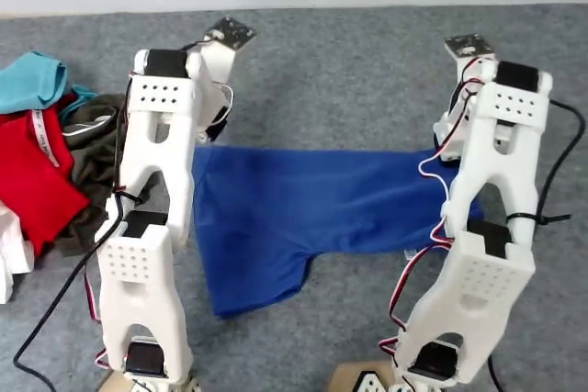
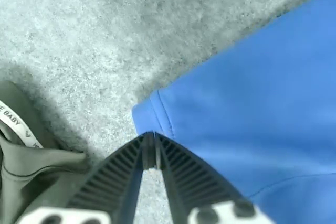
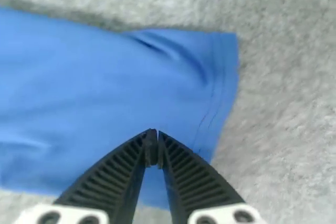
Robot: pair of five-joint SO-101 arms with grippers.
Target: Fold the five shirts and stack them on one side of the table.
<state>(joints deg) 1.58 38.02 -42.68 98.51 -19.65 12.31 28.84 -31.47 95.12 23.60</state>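
Right now the left hand (image 2: 150, 153) has its fingers pressed together, tips at a hemmed corner of the blue shirt (image 2: 252, 103). I cannot tell if any cloth is nipped between them. The right hand (image 3: 151, 148) is also closed tip to tip, low over the shirt's opposite end, with a stitched hem just beside its fingers. The shirt lies spread on the grey counter (image 1: 349, 71), stretched from one hand to the other, one sleeve trailing back toward the arm bases. On the left hand's outer side, away from the right hand, sits a loose pile: an olive shirt (image 2: 31, 177) nearest the fingers, then a red shirt (image 1: 32, 181), a teal shirt (image 1: 32, 80) and a white shirt (image 1: 11, 245) farther out.
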